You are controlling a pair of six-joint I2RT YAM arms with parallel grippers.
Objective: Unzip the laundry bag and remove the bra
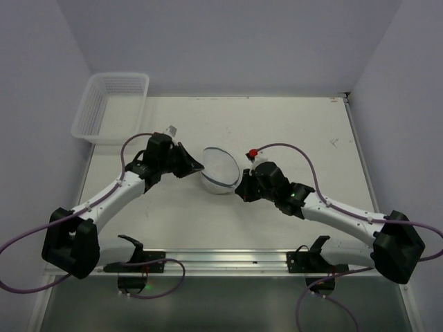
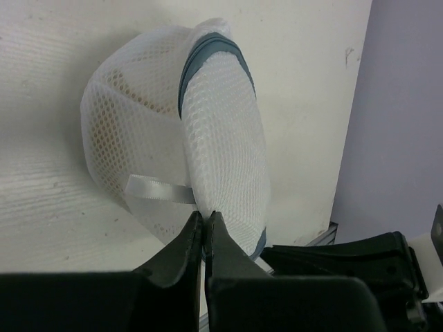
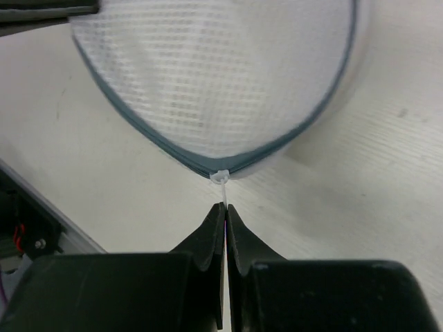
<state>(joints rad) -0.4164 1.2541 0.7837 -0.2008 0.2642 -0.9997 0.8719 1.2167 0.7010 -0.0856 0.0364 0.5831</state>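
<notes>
The overhead view looks down from above and behind the arm bases, which sit at the bottom of the frame. It is far enough back to take in the whole counter (image 1: 297, 131). Each wrist view looks forward along its own tool, with the left tool (image 2: 205, 225) and right tool (image 3: 225, 211) at bottom centre, very close to the laundry bag (image 2: 221, 138). All three views share that bag and the counter around it.

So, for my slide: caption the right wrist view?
Right gripper shut on the zipper pull of the laundry bag.

White mesh laundry bag (image 2: 225, 159), maybe beige inside
</notes>
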